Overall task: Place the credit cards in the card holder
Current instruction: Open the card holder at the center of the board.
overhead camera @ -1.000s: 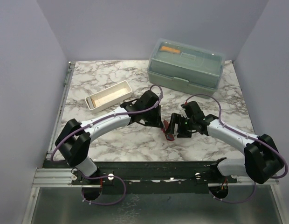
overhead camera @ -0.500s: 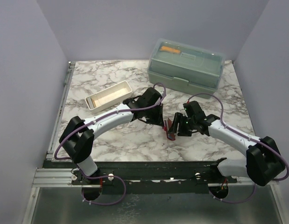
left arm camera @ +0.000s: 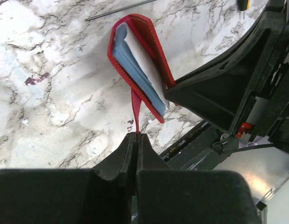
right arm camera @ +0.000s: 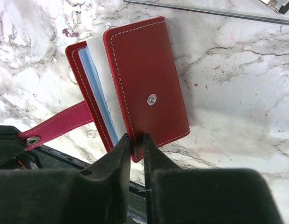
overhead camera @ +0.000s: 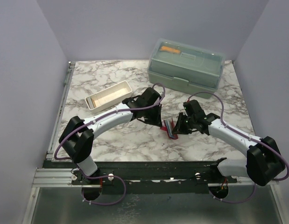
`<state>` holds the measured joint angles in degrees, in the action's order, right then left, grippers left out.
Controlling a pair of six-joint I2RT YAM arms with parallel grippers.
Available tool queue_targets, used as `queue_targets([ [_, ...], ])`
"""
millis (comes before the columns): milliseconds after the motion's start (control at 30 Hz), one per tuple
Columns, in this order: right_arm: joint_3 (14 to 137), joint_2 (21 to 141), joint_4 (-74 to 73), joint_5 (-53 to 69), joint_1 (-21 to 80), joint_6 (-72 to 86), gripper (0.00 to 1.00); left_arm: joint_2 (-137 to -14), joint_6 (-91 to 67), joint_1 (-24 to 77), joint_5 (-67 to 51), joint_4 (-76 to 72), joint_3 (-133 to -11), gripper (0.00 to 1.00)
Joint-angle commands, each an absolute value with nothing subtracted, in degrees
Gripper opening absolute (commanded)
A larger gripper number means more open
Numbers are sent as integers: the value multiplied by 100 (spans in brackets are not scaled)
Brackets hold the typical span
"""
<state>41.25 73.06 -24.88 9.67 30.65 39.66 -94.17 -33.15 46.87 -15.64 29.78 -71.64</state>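
The card holder (overhead camera: 168, 128) is a small red folding wallet held half open just above the marble between my two grippers. Left gripper (left arm camera: 136, 135) is shut on its red strap (left arm camera: 135, 105), seen from above at the holder's left side (overhead camera: 162, 124). Right gripper (right arm camera: 136, 136) pinches the lower corner of the stitched red cover (right arm camera: 144, 79), which carries a metal snap (right arm camera: 152, 99). A white layer and a blue layer (left arm camera: 135, 70) show between the covers; whether these are credit cards I cannot tell. No loose credit cards are in view.
A pale-green lidded plastic box (overhead camera: 186, 65) stands at the back right. A long white tray (overhead camera: 108, 95) lies at the back left, just behind the left arm. A metal rail (overhead camera: 154, 170) runs along the near table edge.
The right gripper's jaws have come together from wide open onto the holder's cover. The holder has opened a little wider. The left gripper stayed shut on the strap.
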Motion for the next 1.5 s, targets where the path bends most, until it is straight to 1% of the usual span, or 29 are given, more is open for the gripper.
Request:
queue_targets([
  [0,4194,7229,-2816,551,3084,4125,12,-9129,-3146,4594,-1349,3187,-7137,0],
  [167,4195,7197,-2848,603,3085,4342,1,-9235,-2984,4418,-924,3630,-7030,0],
  [267,4095,7143,-2740,556,3082,4421,0,-9343,-2826,4267,-757,3894,-7039,0],
  [300,4043,7156,-2648,567,3080,4423,0,-9355,-2794,4234,-715,3994,-7073,3],
  [433,3942,7239,-2366,841,3085,4407,0,-9151,-2817,4227,-837,3986,-7207,40],
  [467,3938,7256,-2330,878,3085,4424,0,-9081,-2863,4225,-940,3925,-7248,47],
  [533,3926,7252,-2251,943,3081,4433,0,-8943,-2992,4224,-1237,3723,-7292,56],
  [567,3912,7241,-2180,1006,3080,4411,0,-8894,-3090,4226,-1421,3560,-7284,60],
  [600,3899,7228,-2094,1063,3082,4386,0,-8859,-3211,4224,-1602,3365,-7232,61],
  [700,3935,7252,-2131,989,3085,4370,0,-8916,-3449,4227,-1901,2866,-7113,61],
  [800,4019,7341,-2316,870,3085,4302,0,-9191,-3474,4221,-1867,2828,-7152,60],
  [967,3985,7279,-2372,799,3079,4298,0,-9361,-3514,4224,-1827,2652,-6995,62],
  [1000,3997,7283,-2379,800,3084,4291,0,-9382,-3493,4226,-1779,2662,-6970,63],
  [1100,4011,7306,-2366,849,3081,4244,0,-9394,-3522,4211,-1656,2592,-6823,70],
  [1233,4083,7400,-2509,700,3085,4232,1,-9507,-3612,4114,-1806,2305,-6566,70],
  [1333,4165,7546,-2872,336,3083,4341,6,-9630,-3757,3985,-1967,1972,-6332,69],
  [1367,4233,7594,-3010,209,3081,4366,10,-9696,-3806,3945,-2028,1819,-6247,65],
  [1433,4386,7647,-3235,101,3085,4281,17,-9843,-3886,3879,-2122,1655,-6139,50],
  [1467,4487,7643,-3321,90,3093,4207,19,-9904,-3911,3872,-2126,1612,-6100,47],
])
